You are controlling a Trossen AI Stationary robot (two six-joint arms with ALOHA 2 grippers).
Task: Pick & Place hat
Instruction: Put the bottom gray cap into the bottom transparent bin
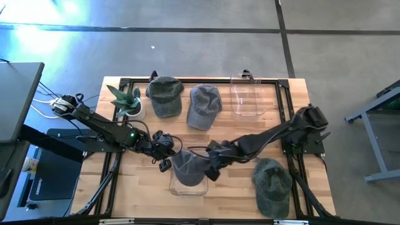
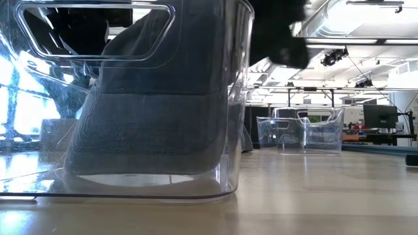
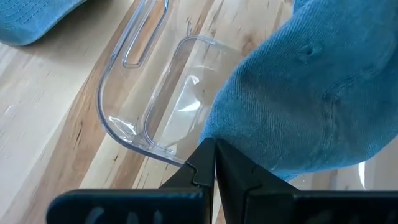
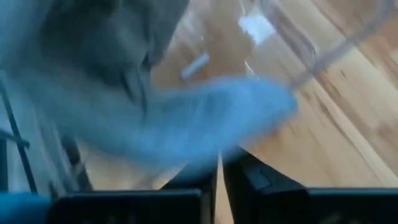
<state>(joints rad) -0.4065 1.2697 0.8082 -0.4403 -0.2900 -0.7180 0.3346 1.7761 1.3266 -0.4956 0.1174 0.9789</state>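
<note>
Grey hat seemingly inside clear bin

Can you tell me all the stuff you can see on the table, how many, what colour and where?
grey hat in bin: one, grey, inside the near clear bin, both grippers at it
green hats: two, dark green; one at the far edge by the plant, one at the near right corner
other grey hat: one, grey, beside the far green hat
near clear bin: one, see-through, near middle of the table
far clear bin: one, see-through, far edge, right of the hats, nothing seen in it
potted plant: one, green leaves in a white pot, far left corner
table: one, light wood
left gripper: one, dark, shut, at the bin's left side
right gripper: one, dark, shut, at the bin's right side against the hat
</note>
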